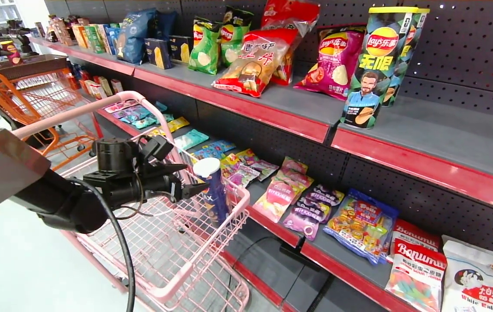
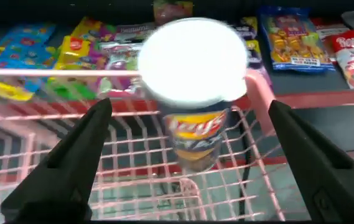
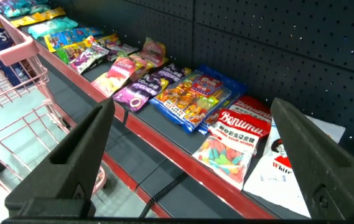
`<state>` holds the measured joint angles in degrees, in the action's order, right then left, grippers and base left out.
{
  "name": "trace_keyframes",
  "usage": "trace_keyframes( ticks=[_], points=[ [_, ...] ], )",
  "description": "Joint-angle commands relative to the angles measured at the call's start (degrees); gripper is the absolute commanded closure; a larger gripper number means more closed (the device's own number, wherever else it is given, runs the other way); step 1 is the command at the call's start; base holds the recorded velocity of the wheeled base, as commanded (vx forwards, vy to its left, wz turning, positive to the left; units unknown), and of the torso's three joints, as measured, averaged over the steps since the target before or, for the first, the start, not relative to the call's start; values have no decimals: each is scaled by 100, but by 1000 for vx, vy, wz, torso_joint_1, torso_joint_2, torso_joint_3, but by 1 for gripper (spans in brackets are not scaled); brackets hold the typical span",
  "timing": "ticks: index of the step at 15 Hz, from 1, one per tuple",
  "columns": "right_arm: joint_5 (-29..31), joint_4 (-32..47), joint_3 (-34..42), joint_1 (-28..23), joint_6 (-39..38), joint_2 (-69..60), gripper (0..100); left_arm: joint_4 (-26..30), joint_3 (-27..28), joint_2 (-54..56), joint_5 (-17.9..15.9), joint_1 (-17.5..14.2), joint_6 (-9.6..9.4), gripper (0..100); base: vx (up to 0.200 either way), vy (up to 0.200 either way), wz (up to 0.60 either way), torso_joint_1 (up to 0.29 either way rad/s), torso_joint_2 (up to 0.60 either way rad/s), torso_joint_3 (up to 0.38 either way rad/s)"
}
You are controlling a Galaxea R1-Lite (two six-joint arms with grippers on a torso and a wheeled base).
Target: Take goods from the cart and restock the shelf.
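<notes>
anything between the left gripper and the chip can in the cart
Nothing. The left wrist view shows the open left gripper facing the chip can across a bare gap, above the wire floor of the pink cart.

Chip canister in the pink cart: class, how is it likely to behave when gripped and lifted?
Standing tall and narrow, the chip canister would probably tip if nudged sideways. Its round, glossy-looking wall may slip in the open left pincer. Being a rigid-looking tube, it likely keeps its shape, and once toppled could roll.
</notes>
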<state>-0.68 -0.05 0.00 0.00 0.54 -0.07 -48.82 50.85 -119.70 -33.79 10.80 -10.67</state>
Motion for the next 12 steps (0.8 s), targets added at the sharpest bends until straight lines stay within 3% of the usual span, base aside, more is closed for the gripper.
trace_keyframes(
  ticks=[1,12],
  points=[
    [-2,-4,0,0,-1,7,0,-13,250,-405,31,106,12,0,0,0,0,0,0,0],
    [-2,-4,0,0,8,7,0,-312,848,-1187,171,229,21,0,0,0,0,0,0,0]
  ],
)
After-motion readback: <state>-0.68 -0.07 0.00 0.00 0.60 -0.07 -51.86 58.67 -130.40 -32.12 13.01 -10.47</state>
